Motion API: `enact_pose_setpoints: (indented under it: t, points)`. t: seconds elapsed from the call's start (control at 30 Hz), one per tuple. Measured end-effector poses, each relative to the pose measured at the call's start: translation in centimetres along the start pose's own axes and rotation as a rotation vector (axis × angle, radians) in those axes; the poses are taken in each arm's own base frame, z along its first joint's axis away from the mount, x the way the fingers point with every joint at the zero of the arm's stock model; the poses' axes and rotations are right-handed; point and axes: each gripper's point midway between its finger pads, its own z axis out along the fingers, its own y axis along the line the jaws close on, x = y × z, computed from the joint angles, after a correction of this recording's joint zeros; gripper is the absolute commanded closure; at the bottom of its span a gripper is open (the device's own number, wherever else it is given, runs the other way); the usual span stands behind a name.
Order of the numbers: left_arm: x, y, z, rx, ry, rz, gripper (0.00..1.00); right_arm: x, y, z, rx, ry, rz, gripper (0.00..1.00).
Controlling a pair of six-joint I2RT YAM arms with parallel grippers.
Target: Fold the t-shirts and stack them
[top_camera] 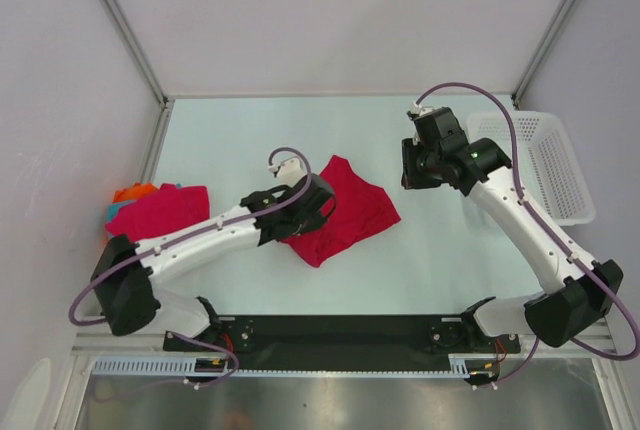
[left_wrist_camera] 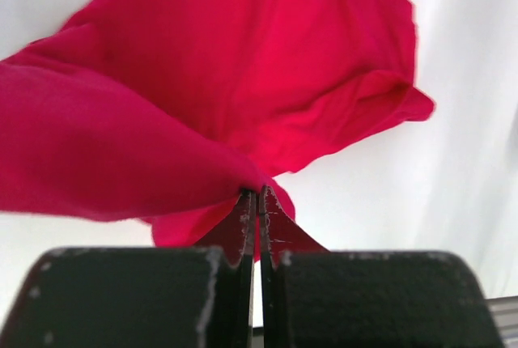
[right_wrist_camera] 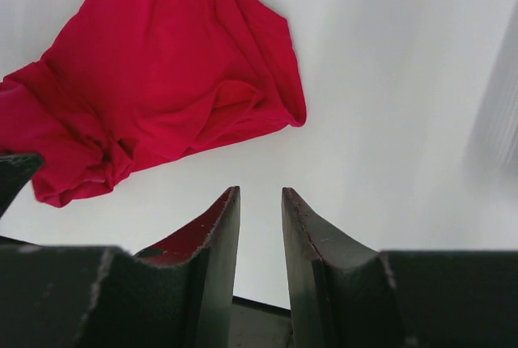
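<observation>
Left gripper: jaws pressed together on a pinch of the crimson t-shirt, which bunches at the fingertips (seen most plainly in the left wrist view). Its arm reaches in from the near left corner of the table.

Left edge of the table: a pile of garments beside that arm, with a second crimson shirt lying on top. An orange garment shows at the pile's far side and a teal garment at its left side.

Centre of the table: the held crimson t-shirt lies crumpled and spread out. Its left part is under the left gripper, and its right part rests flat on the surface.

Right of centre: the right gripper is apart from the t-shirt's right border. Its jaws stand moderately parted with only bare table showing between them. The tips are well clear of the surface.

Right edge, toward the far corner: a white mesh basket, just beyond the right arm.
</observation>
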Motion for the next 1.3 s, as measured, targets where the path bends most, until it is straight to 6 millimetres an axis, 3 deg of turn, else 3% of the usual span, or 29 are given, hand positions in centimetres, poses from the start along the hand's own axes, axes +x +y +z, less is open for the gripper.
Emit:
enact_pose_setpoints:
  t: [0.33,0.73,0.9,0.93,0.97,1.03,1.07,1.17,1.3]
  points:
    - [0.1,-6.8,5.2,0.064,0.069,0.107,1.00,-0.1,-1.8,-0.9,0.041,-0.010,0.023,0.67]
    - [-3.7,-14.8,9.8,0.168,0.076,0.138,1.00,-1.7,-3.5,-2.2,0.089,-0.050,0.045,0.66]
    - [-4.2,-16.6,11.8,0.198,0.099,0.135,0.99,-1.7,-3.7,-2.3,0.096,-0.051,0.048,0.66]
    - [-4.2,-16.6,12.2,0.195,0.104,0.136,0.96,-1.7,-3.7,-2.3,0.097,-0.051,0.048,0.66]
    - [-4.0,-16.7,12.7,0.196,0.114,0.140,0.78,-1.7,-3.8,-2.3,0.099,-0.050,0.049,0.66]
    - [-3.7,-16.7,13.7,0.195,0.133,0.149,0.62,-1.7,-3.8,-2.3,0.100,-0.049,0.048,0.66]
    - [-3.5,-16.7,14.2,0.197,0.147,0.153,0.47,-1.7,-3.8,-2.3,0.100,-0.048,0.048,0.66]
    - [-2.8,-16.2,15.0,0.191,0.181,0.163,0.34,-1.7,-3.8,-2.2,0.101,-0.045,0.049,0.66]
    - [-3.1,-15.5,15.2,0.177,0.191,0.159,0.29,-1.6,-3.8,-2.1,0.101,-0.043,0.051,0.66]
